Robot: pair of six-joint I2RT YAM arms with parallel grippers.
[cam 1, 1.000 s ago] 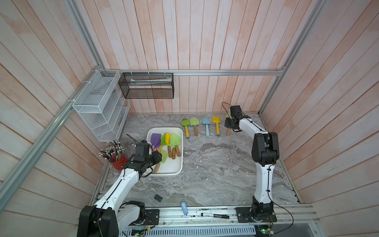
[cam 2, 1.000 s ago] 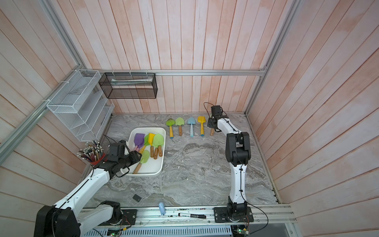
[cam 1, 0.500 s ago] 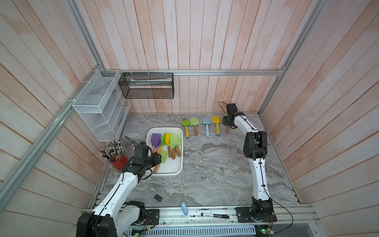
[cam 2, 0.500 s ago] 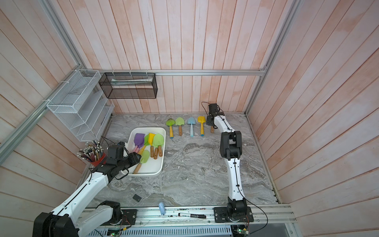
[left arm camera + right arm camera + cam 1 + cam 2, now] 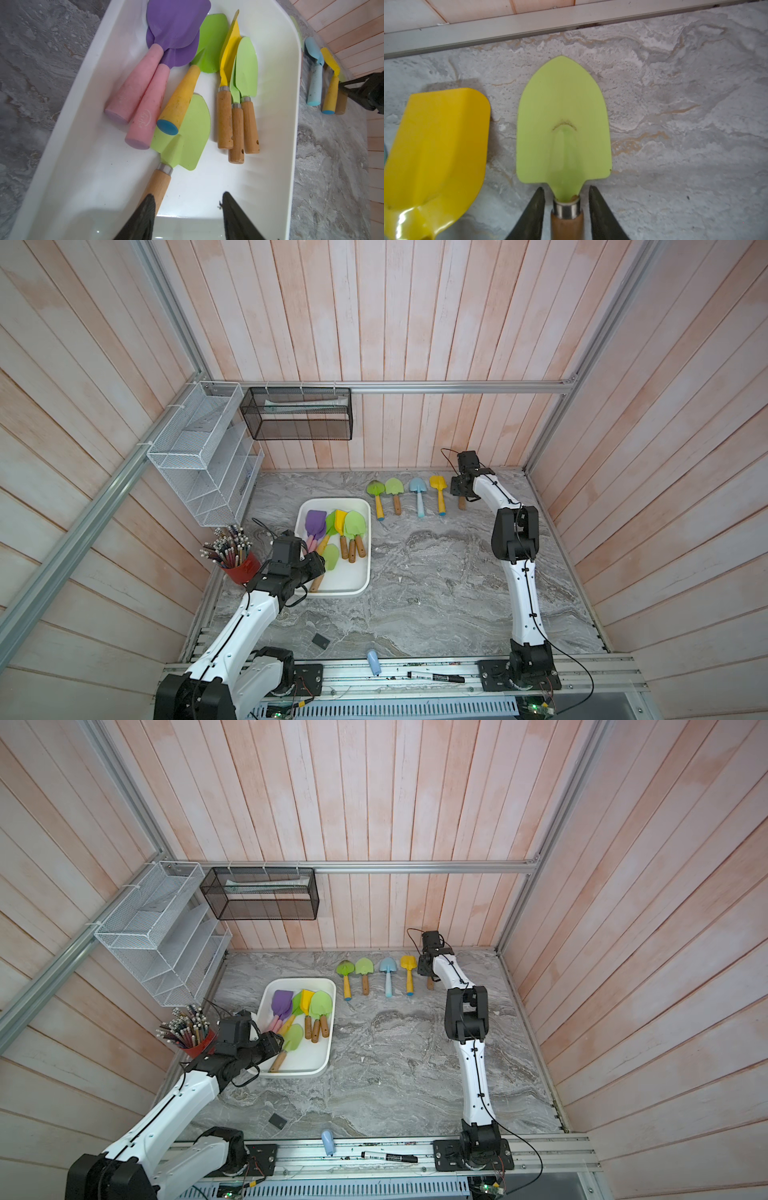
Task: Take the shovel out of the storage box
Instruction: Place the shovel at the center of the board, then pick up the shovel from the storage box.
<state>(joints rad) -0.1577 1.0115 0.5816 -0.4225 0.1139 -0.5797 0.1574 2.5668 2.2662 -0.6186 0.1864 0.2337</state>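
The white storage box [image 5: 358,588] [image 5: 292,145] holds several shovels. Nearest its front end lies a light-green shovel [image 5: 331,556] [image 5: 182,135] with a wooden handle. My left gripper [image 5: 313,569] [image 5: 187,196] hovers open over that end, one finger beside the handle. By the back wall my right gripper [image 5: 459,489] [image 5: 566,188] is open, its fingers on either side of the neck of a light-green shovel [image 5: 563,124] lying flat on the table, with a gap on each side.
A row of shovels lies left of the right gripper: green [image 5: 375,489], green [image 5: 394,486], blue [image 5: 417,486], yellow [image 5: 437,482]. A red pencil cup [image 5: 241,568], white wire rack [image 5: 199,460] and black mesh basket [image 5: 297,418] stand at left. A marker [image 5: 434,676] lies on the front rail.
The right gripper's jaws have opened off the shovel's neck, leaving it on the table. The left arm has hardly moved.
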